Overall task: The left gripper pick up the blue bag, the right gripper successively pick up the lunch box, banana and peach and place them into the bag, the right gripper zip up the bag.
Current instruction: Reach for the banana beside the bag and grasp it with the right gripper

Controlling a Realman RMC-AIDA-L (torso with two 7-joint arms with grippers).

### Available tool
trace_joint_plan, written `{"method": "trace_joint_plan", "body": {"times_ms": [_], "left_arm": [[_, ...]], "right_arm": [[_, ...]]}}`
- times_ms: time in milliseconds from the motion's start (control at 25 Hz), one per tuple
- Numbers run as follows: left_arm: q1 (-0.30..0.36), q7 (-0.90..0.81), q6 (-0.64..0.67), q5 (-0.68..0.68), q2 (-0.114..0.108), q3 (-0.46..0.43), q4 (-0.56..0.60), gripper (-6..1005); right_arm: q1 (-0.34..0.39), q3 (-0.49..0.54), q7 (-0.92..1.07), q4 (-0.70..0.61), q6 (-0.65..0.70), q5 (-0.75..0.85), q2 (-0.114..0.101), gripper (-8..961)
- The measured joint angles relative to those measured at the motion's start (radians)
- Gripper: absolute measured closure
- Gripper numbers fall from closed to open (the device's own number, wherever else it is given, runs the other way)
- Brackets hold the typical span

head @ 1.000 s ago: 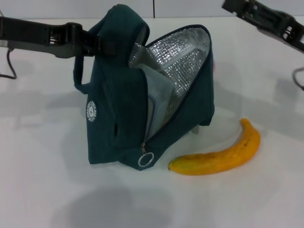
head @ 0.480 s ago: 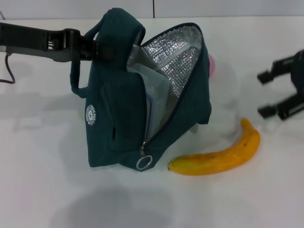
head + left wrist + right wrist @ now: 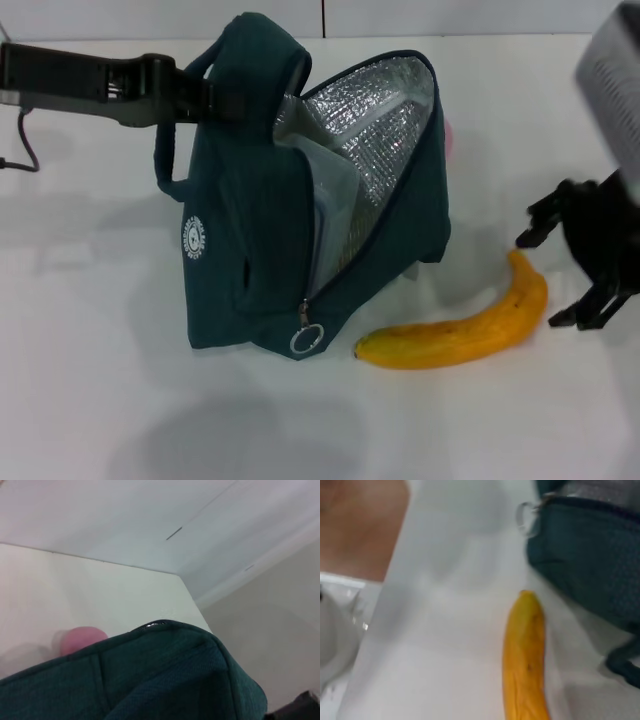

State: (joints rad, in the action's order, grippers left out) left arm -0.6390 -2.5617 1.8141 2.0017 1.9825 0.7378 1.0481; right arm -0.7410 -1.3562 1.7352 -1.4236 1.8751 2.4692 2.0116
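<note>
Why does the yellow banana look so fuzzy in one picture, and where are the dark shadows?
In the right wrist view the banana is smeared and soft, and so is the blue bag beside it. In the head view the banana is sharp, while the right gripper beside its tip looks a little blurry. There, soft grey shadows lie on the white table beneath the bag and the left gripper.

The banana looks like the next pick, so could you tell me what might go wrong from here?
The right gripper is open beside the far end of the banana, not its middle; a grip there could let it swing or slip. The blue bag, held at its upper side by the left gripper, opens sideways in a narrow gap already partly filled by the lunch box, so the banana might catch on the rim.
</note>
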Motion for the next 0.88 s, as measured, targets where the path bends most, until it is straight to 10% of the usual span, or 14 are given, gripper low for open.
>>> {"method": "trace_joint_plan", "body": {"times_ms": [880], "left_arm": [[-0.036, -0.03, -0.017, -0.004, 0.026, 0.008, 0.007, 965]], "right_arm": [[0.014, -0.278, -0.134, 0.265, -0.36, -0.04, 0.012, 116]]}}
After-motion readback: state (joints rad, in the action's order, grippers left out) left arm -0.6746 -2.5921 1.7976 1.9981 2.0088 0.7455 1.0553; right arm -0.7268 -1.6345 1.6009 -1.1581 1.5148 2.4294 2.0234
